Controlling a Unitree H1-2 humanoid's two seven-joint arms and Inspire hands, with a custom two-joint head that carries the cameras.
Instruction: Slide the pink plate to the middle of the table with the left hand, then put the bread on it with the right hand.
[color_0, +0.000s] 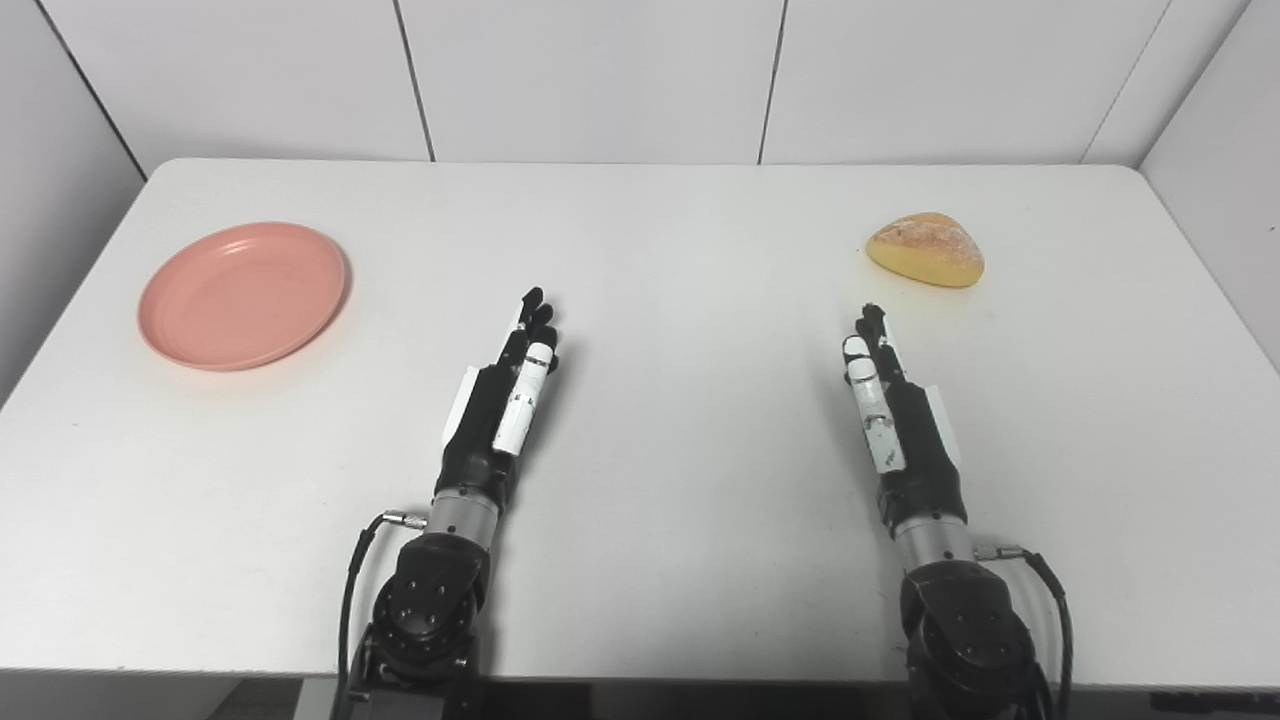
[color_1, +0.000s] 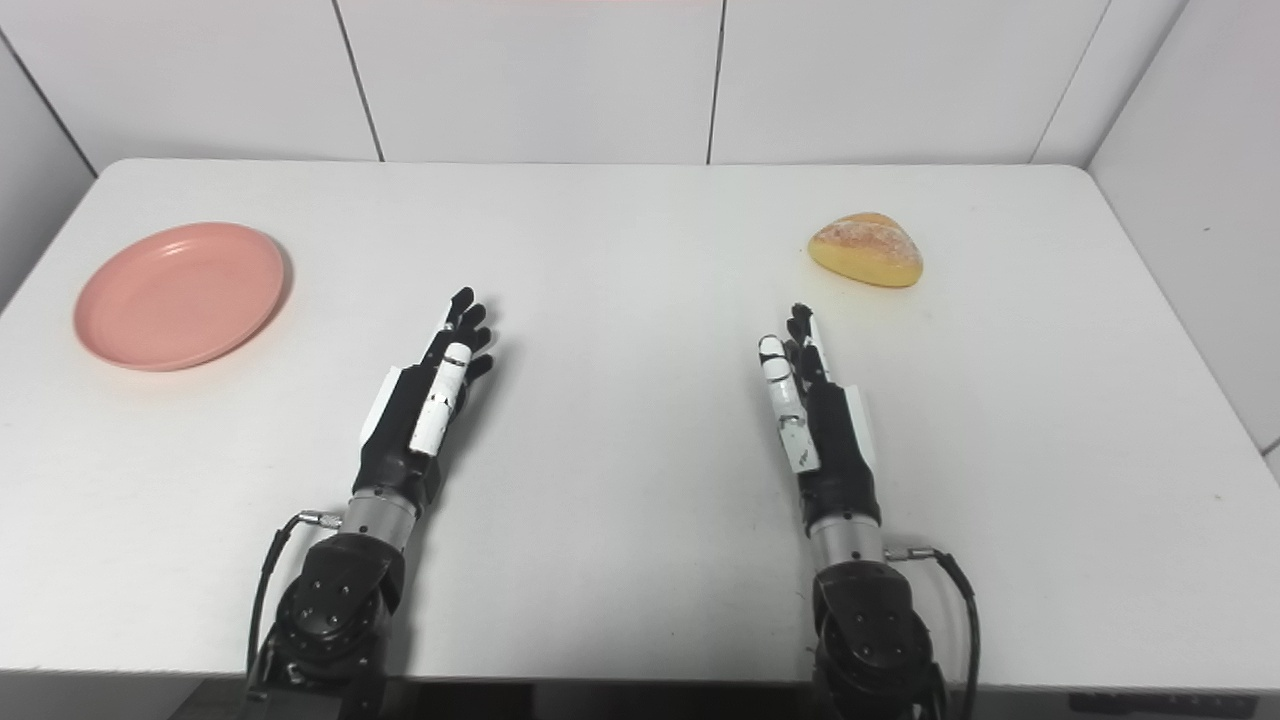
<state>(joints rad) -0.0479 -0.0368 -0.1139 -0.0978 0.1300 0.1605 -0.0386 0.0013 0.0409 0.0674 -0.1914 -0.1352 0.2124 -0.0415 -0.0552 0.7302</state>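
The pink plate (color_0: 243, 294) lies empty at the far left of the white table (color_0: 660, 250). The bread (color_0: 926, 250), a golden crusty roll, lies at the far right. My left hand (color_0: 505, 395) rests over the table's front middle, open, fingers stretched forward, holding nothing, well to the right of the plate. My right hand (color_0: 890, 405) is open too, fingers stretched forward, empty, a short way in front of the bread and slightly left of it. Neither hand touches its object.
White wall panels (color_0: 600, 70) stand behind the table and at both sides. The table's front edge (color_0: 660, 675) runs along the bottom, where both forearms come in with cables at the wrists.
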